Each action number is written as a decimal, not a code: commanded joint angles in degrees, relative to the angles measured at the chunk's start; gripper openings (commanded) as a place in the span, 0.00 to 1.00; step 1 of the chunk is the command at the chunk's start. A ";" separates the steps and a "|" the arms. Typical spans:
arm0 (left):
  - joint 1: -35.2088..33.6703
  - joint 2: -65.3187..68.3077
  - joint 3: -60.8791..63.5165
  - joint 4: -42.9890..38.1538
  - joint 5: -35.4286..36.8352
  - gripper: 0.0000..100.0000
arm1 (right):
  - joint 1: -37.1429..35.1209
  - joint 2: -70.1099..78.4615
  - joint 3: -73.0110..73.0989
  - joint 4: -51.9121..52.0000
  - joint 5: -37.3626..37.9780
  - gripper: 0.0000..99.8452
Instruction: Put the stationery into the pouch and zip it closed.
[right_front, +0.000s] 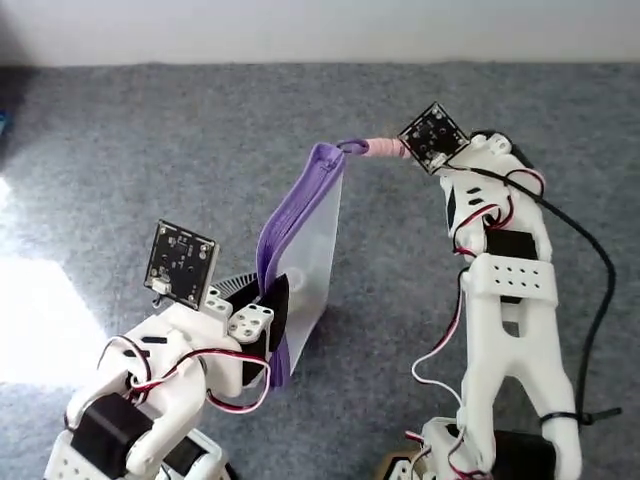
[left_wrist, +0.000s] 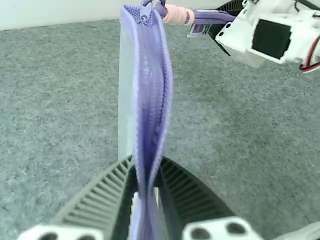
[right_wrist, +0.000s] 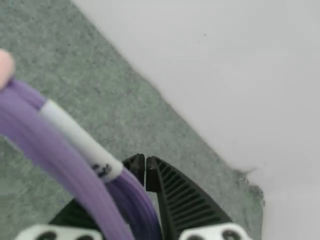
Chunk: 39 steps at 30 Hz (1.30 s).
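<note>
A clear pouch (right_front: 305, 235) with a purple zip stands on edge, lifted between the two arms. My left gripper (right_front: 268, 312) is shut on its near end, and the purple zip band (left_wrist: 148, 115) runs out from between the grey fingers (left_wrist: 112, 190). The zip slider (left_wrist: 147, 14) sits at the far end, and the teeth look closed along their length. A purple pull strap with a pink bead (right_front: 383, 148) leads from the slider to my right gripper (right_wrist: 145, 164), which is shut on the strap (right_wrist: 60, 145). No loose stationery shows.
Grey carpet-like mat (right_front: 150, 150) covers the table, ending at a white wall (right_front: 300, 30) at the back. A black cable (right_front: 600, 270) hangs beside the right arm. A bright patch of light (right_front: 30, 320) lies at the left edge.
</note>
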 joint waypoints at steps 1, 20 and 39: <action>-1.67 -0.53 -0.22 0.26 -0.35 0.20 | 0.04 -3.56 -3.34 6.20 0.35 0.01; -32.62 -0.44 -0.92 0.70 -0.09 0.36 | -1.19 -11.12 -3.25 31.87 -16.00 0.01; -59.60 -0.97 -1.36 0.70 -0.26 0.36 | -0.92 -37.93 -3.25 57.19 -31.38 0.01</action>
